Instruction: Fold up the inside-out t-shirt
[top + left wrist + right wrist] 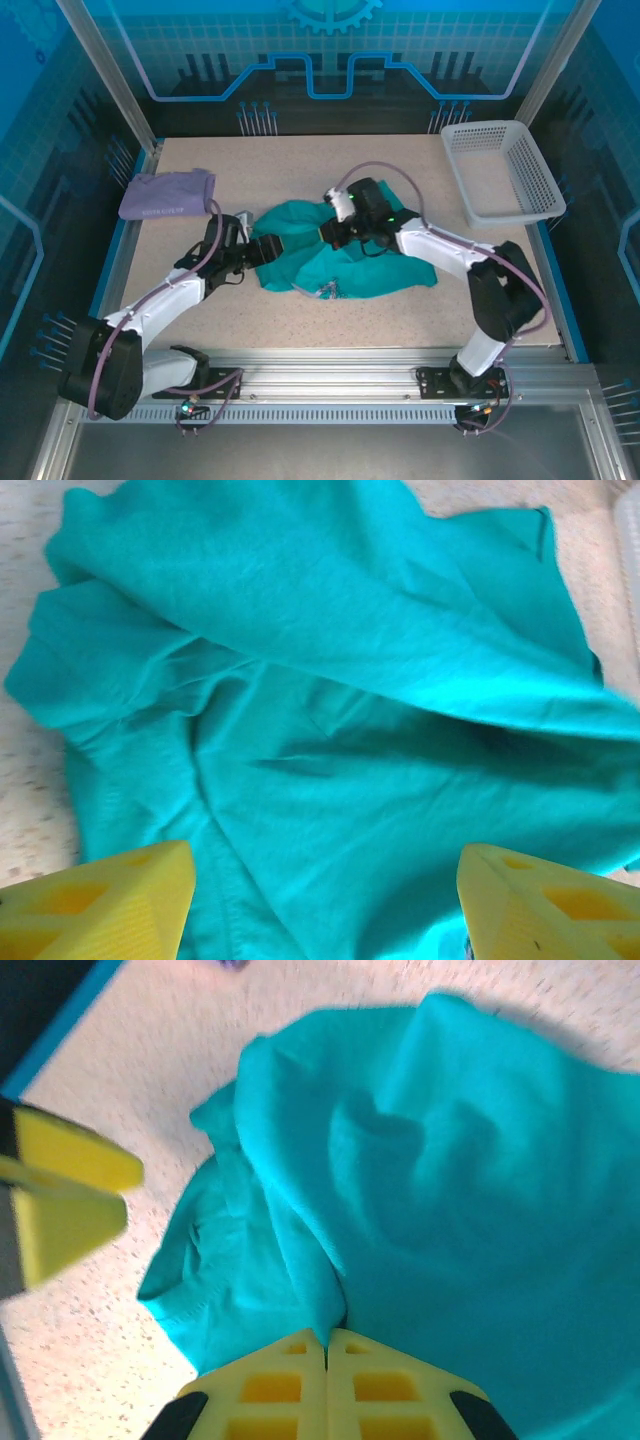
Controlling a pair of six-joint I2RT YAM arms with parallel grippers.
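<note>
Teal t-shirt (350, 275) lies in a crumpled heap in the middle of the table (300, 330), between the two arms. It is bunched up, with bumps and big wrinkles, and no neat fold shows yet. So I think the job is only at its start. The cloth has to be pulled flat first and then folded.

The right jaws are pressed tight together and pinch a ridge of the t-shirt cloth. The left jaws stand wide apart over the left side of the heap. The two yellow fingers (100, 905) have only loose cloth below them, and they hold nothing.

A purple folded garment (165, 195) sits at the far left. A white basket (505, 170) sits at the far right. Both are apart from the t-shirt.
</note>
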